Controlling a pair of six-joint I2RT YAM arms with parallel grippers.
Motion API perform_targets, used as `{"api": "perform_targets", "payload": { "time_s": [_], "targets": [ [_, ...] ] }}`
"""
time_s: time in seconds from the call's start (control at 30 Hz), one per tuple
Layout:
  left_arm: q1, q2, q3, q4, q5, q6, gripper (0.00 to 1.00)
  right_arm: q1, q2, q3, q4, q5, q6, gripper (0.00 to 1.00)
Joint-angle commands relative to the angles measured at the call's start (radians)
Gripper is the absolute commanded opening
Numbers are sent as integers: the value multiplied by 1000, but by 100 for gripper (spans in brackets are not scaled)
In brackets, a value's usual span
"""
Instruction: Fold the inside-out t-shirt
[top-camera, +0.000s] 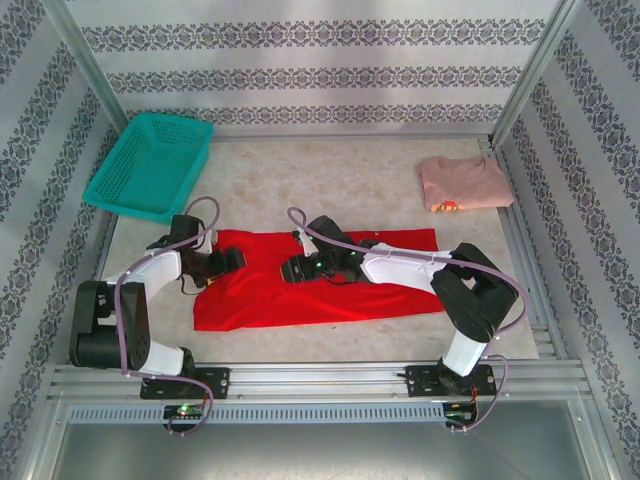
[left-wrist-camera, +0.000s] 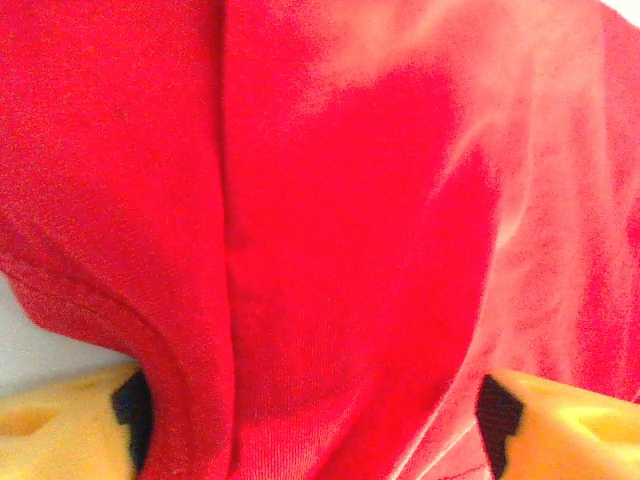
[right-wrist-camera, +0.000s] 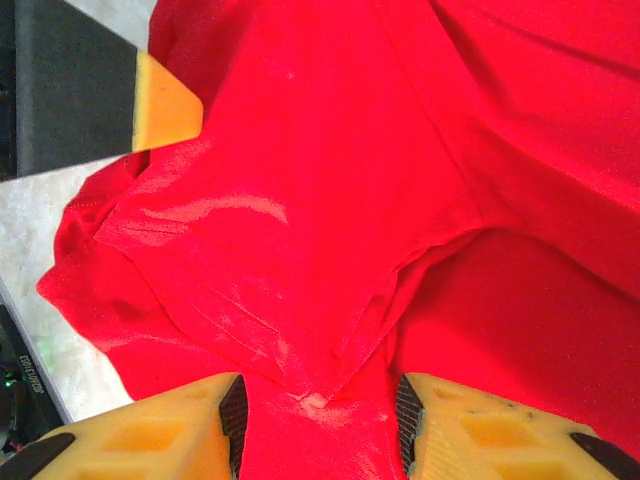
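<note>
Top external view: nearest the arm bases, the inside-out t-shirt (top-camera: 300, 300) lies spread as a wide red band across the front middle of the surface (top-camera: 330, 180). Over its left end sits the left end effector (top-camera: 232, 262); the left wrist view has its yellow fingers (left-wrist-camera: 70, 420) spread wide, with red cloth (left-wrist-camera: 330, 200) bunched between them. The right end effector (top-camera: 290, 268) sits over the shirt's middle, and the right wrist view shows its fingers part open over the shirt (right-wrist-camera: 300, 200). Farther back, a teal basket (top-camera: 150, 165) sits at far left and a folded pale pink shirt (top-camera: 462, 182) at far right.
</note>
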Motion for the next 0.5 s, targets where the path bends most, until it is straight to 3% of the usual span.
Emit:
{"api": "perform_targets", "payload": {
  "time_s": [0.0,0.3,0.47],
  "targets": [
    [-39,4,-22,16,77,-4,75,8,10,14,10,-9,19,46],
    [-94,44,-7,68,83,1,50,8,7,21,-4,0,16,46],
    [-93,61,20,43,-11,1,33,10,-1,21,-14,4,16,46]
  ]
}}
